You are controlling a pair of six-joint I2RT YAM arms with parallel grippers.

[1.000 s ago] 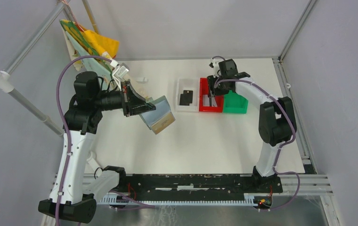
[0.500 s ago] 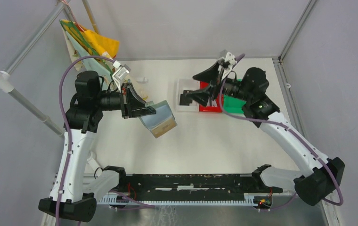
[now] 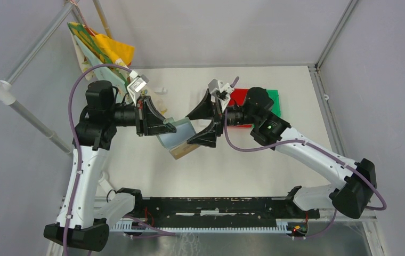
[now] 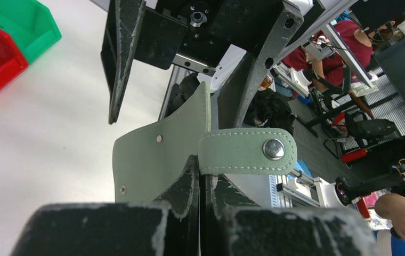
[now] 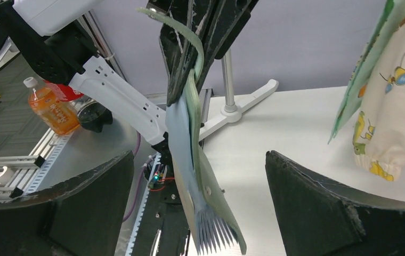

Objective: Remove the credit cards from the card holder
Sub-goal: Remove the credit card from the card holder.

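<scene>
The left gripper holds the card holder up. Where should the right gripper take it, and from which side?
Probably its free lower end with the fanned pocket edges, opposite the left gripper. The card holder hangs edge-on between the fingers of the open right gripper, so advance straight, one finger per flat face.

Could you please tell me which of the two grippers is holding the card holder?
The left gripper: its jaws are shut on the card holder, which hangs from them. The right gripper stands wide open facing it, gripping nothing.

Left gripper (image 3: 171, 126) clamped, right gripper (image 3: 189, 129) agape
</scene>
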